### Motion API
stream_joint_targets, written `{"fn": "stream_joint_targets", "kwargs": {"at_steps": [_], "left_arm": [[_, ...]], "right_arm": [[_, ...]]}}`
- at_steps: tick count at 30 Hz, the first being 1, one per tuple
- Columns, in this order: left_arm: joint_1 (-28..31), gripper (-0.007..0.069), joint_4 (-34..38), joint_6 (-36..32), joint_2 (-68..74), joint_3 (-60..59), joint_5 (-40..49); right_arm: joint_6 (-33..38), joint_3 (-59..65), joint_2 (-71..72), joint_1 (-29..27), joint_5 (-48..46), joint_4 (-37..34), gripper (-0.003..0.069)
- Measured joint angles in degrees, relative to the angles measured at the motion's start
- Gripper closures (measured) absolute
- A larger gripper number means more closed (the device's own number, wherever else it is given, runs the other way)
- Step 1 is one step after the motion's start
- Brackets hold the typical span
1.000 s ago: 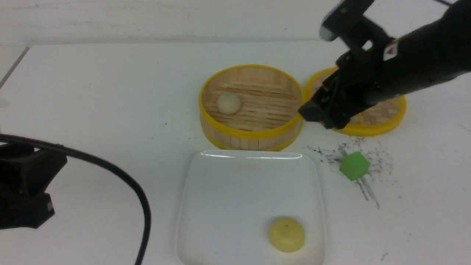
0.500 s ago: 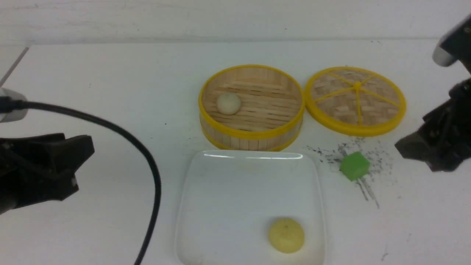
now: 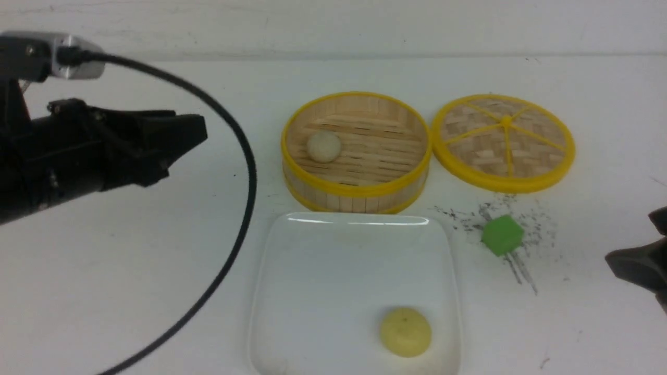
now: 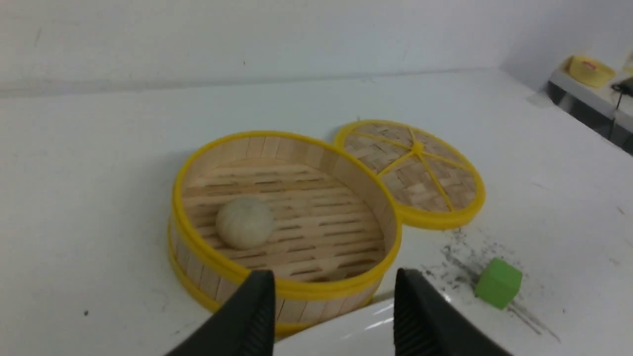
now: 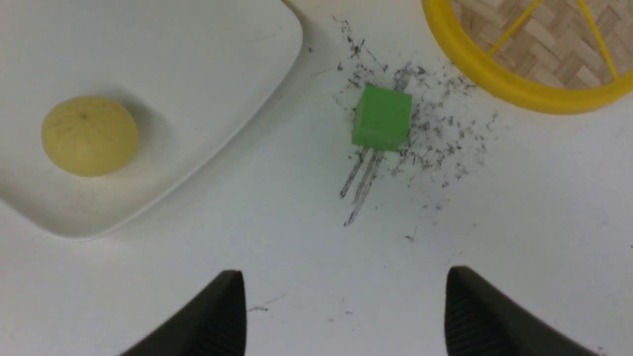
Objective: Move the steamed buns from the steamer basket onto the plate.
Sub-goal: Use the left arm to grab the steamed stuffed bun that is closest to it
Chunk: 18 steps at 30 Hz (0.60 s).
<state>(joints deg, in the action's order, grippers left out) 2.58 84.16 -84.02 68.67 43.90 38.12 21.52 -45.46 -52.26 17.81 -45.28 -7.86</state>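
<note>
The steamer basket (image 3: 359,199) (image 4: 306,292) stands at the table's middle with the cream steamed bun (image 3: 323,146) (image 4: 244,222) on its slats, left of centre. The pale yellow steamed bun (image 3: 405,332) (image 5: 89,135) lies on the white plate (image 3: 333,271) (image 5: 188,59) (image 4: 346,338), near the plate's front right corner. My left gripper (image 3: 195,133) (image 4: 332,277) hovers left of the basket, open and empty, pointing at it. My right gripper (image 3: 633,245) (image 5: 343,272) hovers at the right edge, open wide with nothing between its fingers.
The flat woven lid (image 3: 504,140) (image 4: 410,173) (image 5: 534,59) lies right of the basket. A green cube (image 3: 502,235) (image 4: 498,283) (image 5: 381,117) rests on dark scuff marks between lid and plate. A black cable (image 3: 245,177) loops from the left arm over the table.
My right arm has pulled back from over the lid to the right edge of the view. My left arm has reached forward toward the basket. Both buns stay put.
</note>
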Motion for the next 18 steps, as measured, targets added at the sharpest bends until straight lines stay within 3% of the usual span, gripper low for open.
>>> {"fn": "stream_joint_targets", "kwargs": {"at_steps": [3, 4, 8, 18], "left_arm": [[0.0, 0.0269, -8.24, 5.84, 3.9, 4.74, 2.28], [-0.04, 0.0269, -14.25, 9.85, 6.81, 8.19, 4.23], [-0.04, 0.0269, -23.72, 17.1, 12.73, 15.86, 8.42], [-0.04, 0.0269, -28.08, 19.37, 25.68, 33.51, 21.39]], "right_arm": [[-0.03, 0.07, 0.0, 0.0, -0.38, 0.0, 0.0134], [-0.03, 0.07, 0.0, -0.06, -0.43, 0.0, 0.0134], [-0.03, 0.07, 0.0, -0.06, -0.43, 0.0, 0.0134], [-0.03, 0.07, 0.0, -0.06, -0.43, -0.39, 0.0159]]}}
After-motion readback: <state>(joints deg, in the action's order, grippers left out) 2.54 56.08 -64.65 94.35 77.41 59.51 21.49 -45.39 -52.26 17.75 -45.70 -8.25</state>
